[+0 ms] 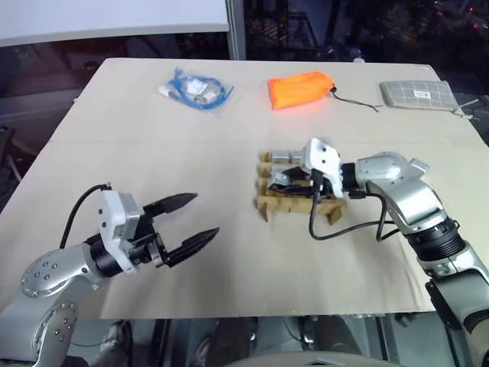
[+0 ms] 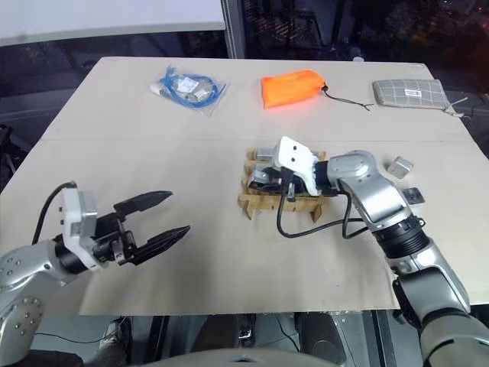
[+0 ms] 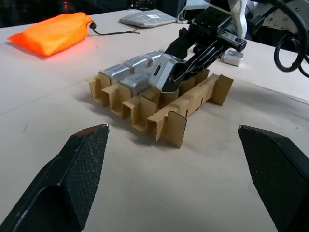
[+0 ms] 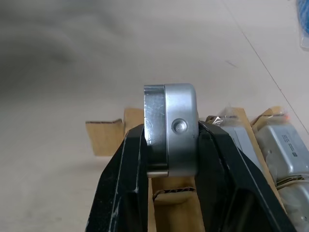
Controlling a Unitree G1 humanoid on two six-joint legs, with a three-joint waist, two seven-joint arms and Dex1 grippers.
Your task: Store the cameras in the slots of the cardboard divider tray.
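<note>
Beige worktop [image 1: 229, 252] | right gripper [image 4: 171, 145] clamps camera [image 4: 174, 128] over cardboard divider tray [image 3: 169, 123], slot beneath hidden | left gripper [image 1: 187, 222] fingers spread, empty

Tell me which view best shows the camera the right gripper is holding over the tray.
The right wrist view: the held camera sits large between the right gripper fingers, above the cardboard divider tray. The left wrist view shows it side-on, tilted over the slots. In the head views it is mostly hidden by the gripper.

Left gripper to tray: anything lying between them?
Nothing. In the left wrist view, bare table runs from the open left gripper to the tray.
</note>
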